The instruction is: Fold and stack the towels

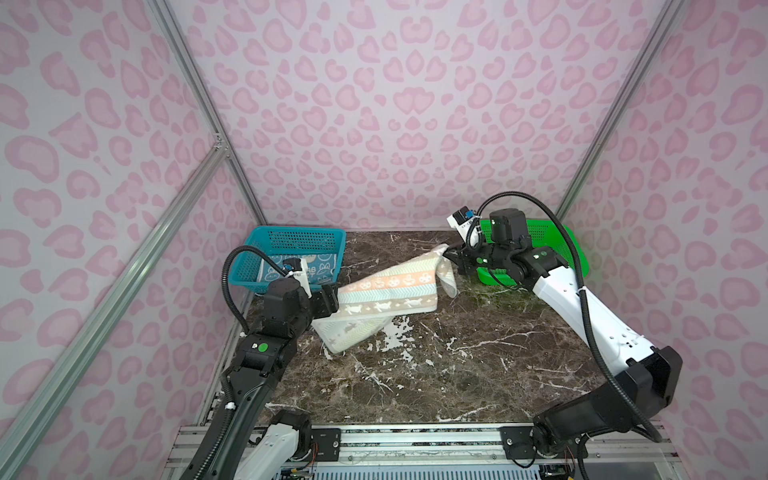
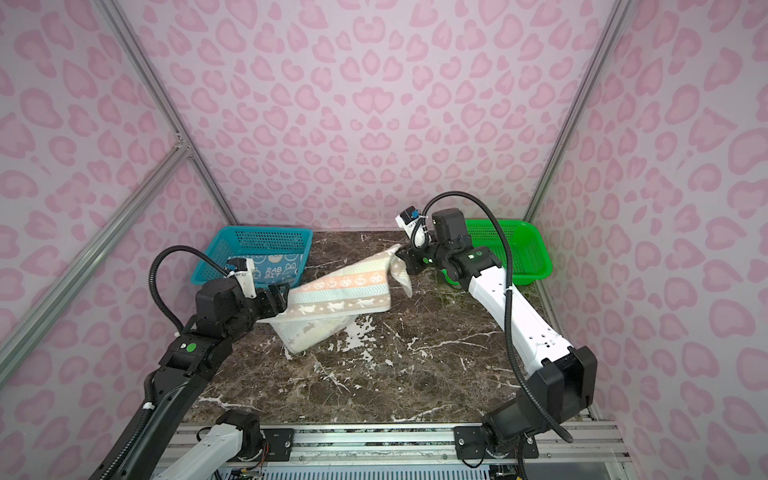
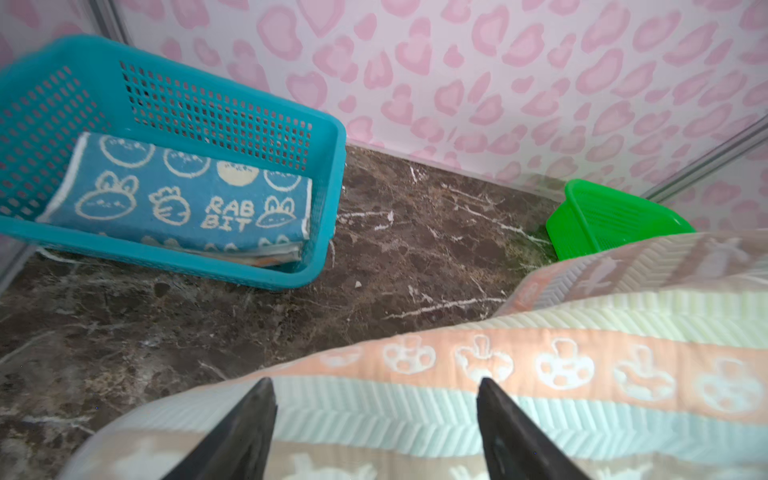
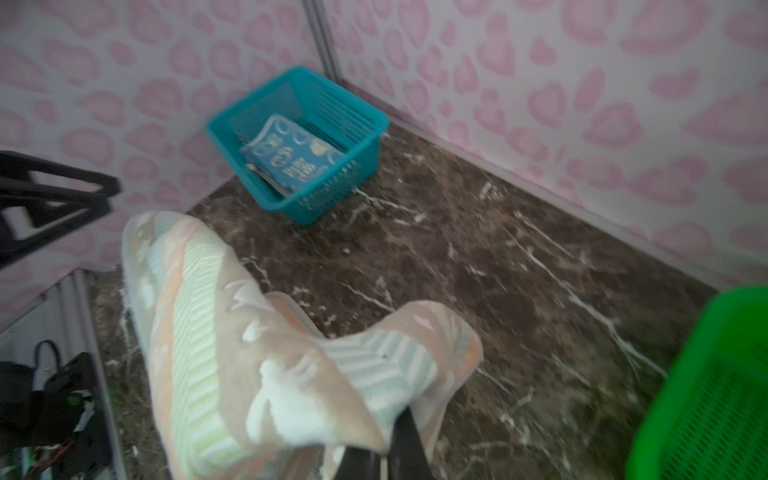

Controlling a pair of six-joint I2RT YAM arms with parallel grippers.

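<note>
Left wrist view looks down past the left fingers (image 3: pixel 245 428), two black wedge-shaped blades spread wide apart. The striped towel (image 3: pixel 540 361) stretches across just beyond their tips. Whether they press on the cloth I cannot tell from this angle.

The towel is soft and nubbly. It carries bands of peach with cream round faces, pale mint and cream chevrons, and grey-beige with cream animal shapes.

In both top views the striped towel (image 1: pixel 386 291) (image 2: pixel 340 291) hangs like a sling between the arms, over the middle of the tabletop (image 1: pixel 457 365). The tabletop is glossy dark brown marble with white veins. One end of the towel sits at the left fingers (image 1: pixel 332 297), and the far corner is lifted by the right fingers (image 1: pixel 455 259). A lower fold sags down onto the stone.

The right wrist view is blurred, but the right fingers (image 4: pixel 401 440) stand close together. A bunched corner of the striped towel (image 4: pixel 232 353) is pinched between them.

The blue basket (image 1: pixel 299 229) is hard perforated plastic with rounded corners, and it sits at the back left. A folded blue towel (image 3: pixel 187 195) lies flat inside it, a terry cloth with cream rabbit outlines and "RABBIT" lettering. Thin folded edges show beneath it, one of them orange.

The green basket (image 2: pixel 528 257) is shallow mesh plastic, and it sits at the back right, behind the right arm.
</note>
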